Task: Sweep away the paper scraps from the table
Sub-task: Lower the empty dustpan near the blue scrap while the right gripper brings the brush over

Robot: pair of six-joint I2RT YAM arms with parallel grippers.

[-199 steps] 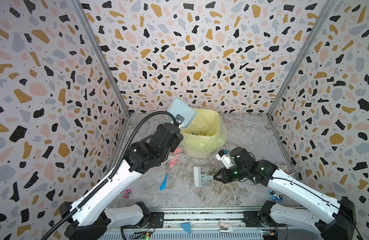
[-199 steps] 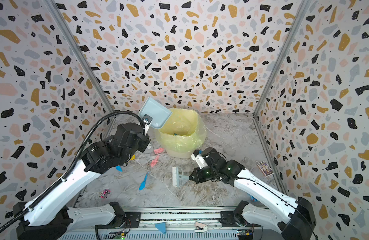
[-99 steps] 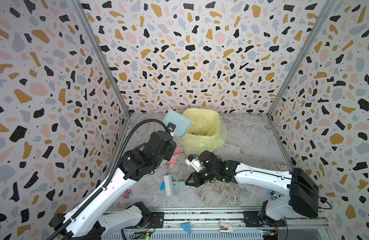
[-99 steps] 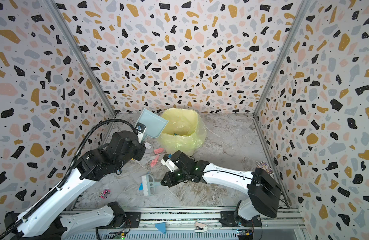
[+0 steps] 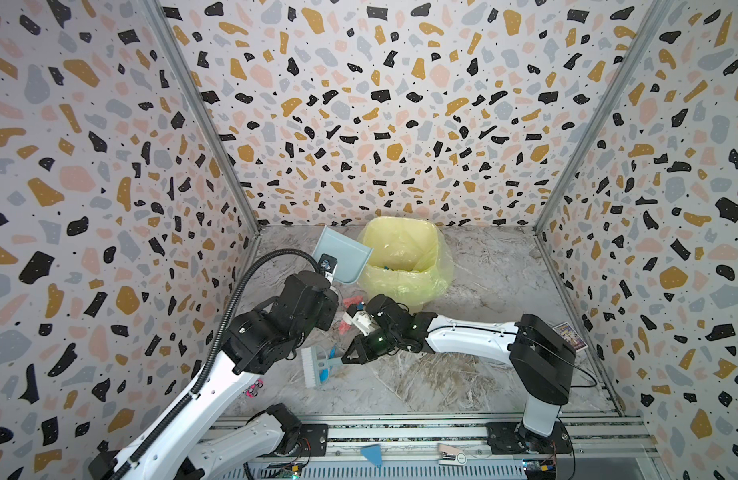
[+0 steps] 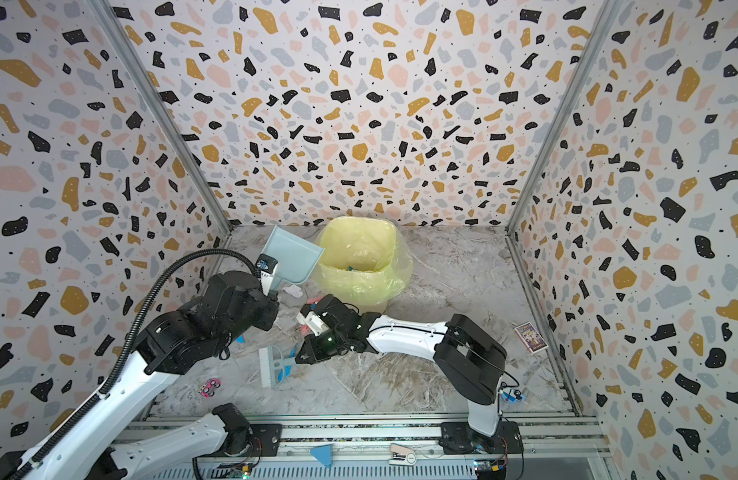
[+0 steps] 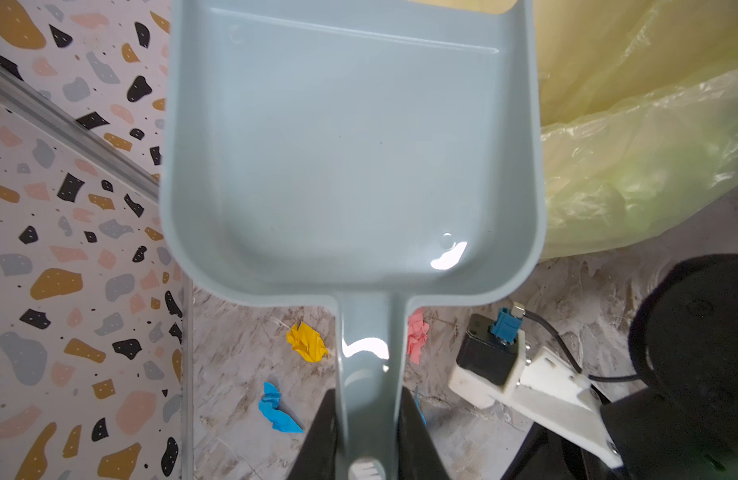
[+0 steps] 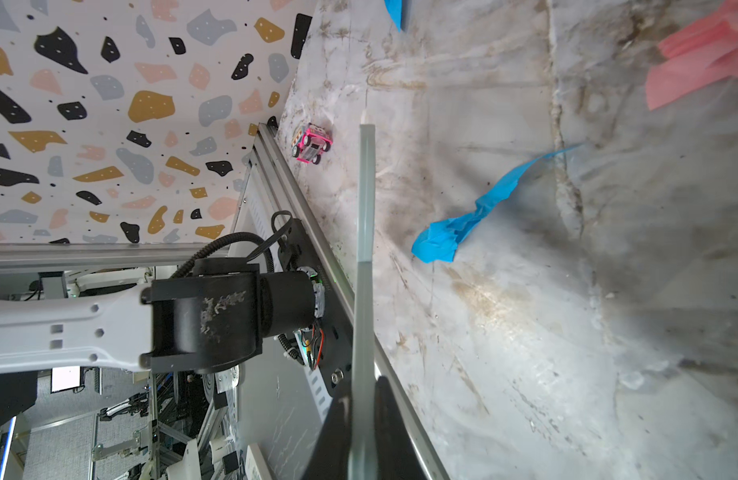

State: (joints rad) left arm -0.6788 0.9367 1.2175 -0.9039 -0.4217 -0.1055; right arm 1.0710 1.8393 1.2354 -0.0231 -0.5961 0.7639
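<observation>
My left gripper (image 7: 367, 415) is shut on the handle of a pale blue dustpan (image 5: 342, 259), held tilted up beside the bin with nothing in it. My right gripper (image 5: 350, 357) is shut on the handle of a small brush (image 5: 315, 368), whose white bristles sit low over the table (image 5: 483, 365). Of the paper scraps, a blue strip (image 8: 463, 224) lies right beside the brush head. Yellow (image 7: 307, 343), blue (image 7: 276, 409) and pink (image 7: 417, 336) scraps lie under the dustpan. In a top view a white scrap (image 6: 292, 290) and a pink one (image 6: 315, 299) lie near the bin.
A yellow-bagged bin (image 5: 400, 257) stands at the back centre, with scraps inside. A pink toy car (image 6: 209, 387) sits near the front left. A printed card box (image 6: 530, 337) lies by the right wall and a small blue toy (image 6: 513, 395) by the right arm's base.
My right arm has swung left across the table, carrying the brush to the blue strip. The dustpan has come down and left, away from the bin's rim.
</observation>
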